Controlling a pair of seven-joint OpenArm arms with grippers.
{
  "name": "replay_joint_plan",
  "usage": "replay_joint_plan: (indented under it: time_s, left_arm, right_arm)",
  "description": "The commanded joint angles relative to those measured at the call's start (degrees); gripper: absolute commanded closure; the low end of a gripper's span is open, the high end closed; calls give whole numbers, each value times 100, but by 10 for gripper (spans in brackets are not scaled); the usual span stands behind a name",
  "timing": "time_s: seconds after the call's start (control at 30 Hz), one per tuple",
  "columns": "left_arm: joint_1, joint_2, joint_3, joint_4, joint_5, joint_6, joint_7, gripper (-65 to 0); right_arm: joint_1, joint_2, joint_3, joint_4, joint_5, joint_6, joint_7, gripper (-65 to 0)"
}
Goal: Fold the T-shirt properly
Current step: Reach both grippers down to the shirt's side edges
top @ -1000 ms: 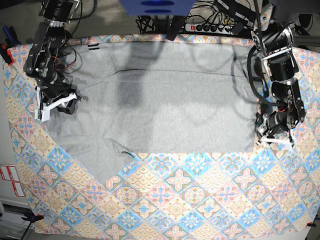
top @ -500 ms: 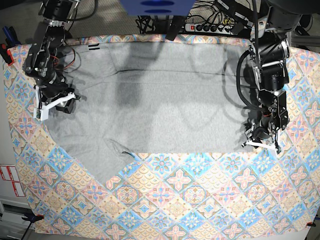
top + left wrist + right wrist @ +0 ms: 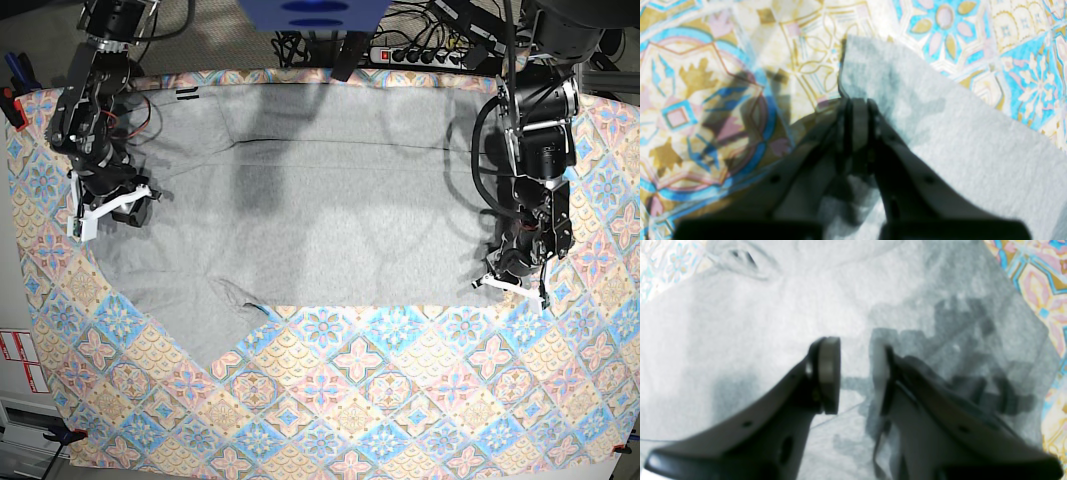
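Since the earlier frames the left gripper (image 3: 512, 284) has slid leftward from the patterned cloth onto the near right corner of the large heather-grey cotton T-shirt (image 3: 320, 200), and its jaws have come together, pinching that corner's edge. The shirt lies spread flat across the far half of the colourful tile-patterned tablecloth (image 3: 400, 400). The right gripper (image 3: 112, 212) sits over the shirt's left edge, jaws apart, gripping nothing.

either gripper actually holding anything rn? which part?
Left gripper is shut on the T-shirt, pinching its edge right at a corner by the tablecloth. Right gripper is open above the shirt, holding nothing.
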Motion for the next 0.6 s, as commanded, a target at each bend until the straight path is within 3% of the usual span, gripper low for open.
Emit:
replay_joint_plan:
  time_s: [0.0, 0.33, 0.43, 0.57]
  left_arm:
    - [20, 59, 29, 78, -16, -62, 473, 0]
    - [1329, 42, 2, 2601, 2, -62, 482, 0]
    - [1734, -99, -7, 3199, -16, -62, 473, 0]
    - [2217, -125, -15, 3841, -16, -62, 473, 0]
  right_arm:
    - [67, 78, 23, 89, 49, 34, 121, -169]
    - [357, 87, 32, -131, 49, 34, 104, -169]
    - [568, 368, -12, -465, 49, 43, -301, -170]
    - [1131, 456, -205, -1019, 49, 43, -459, -170]
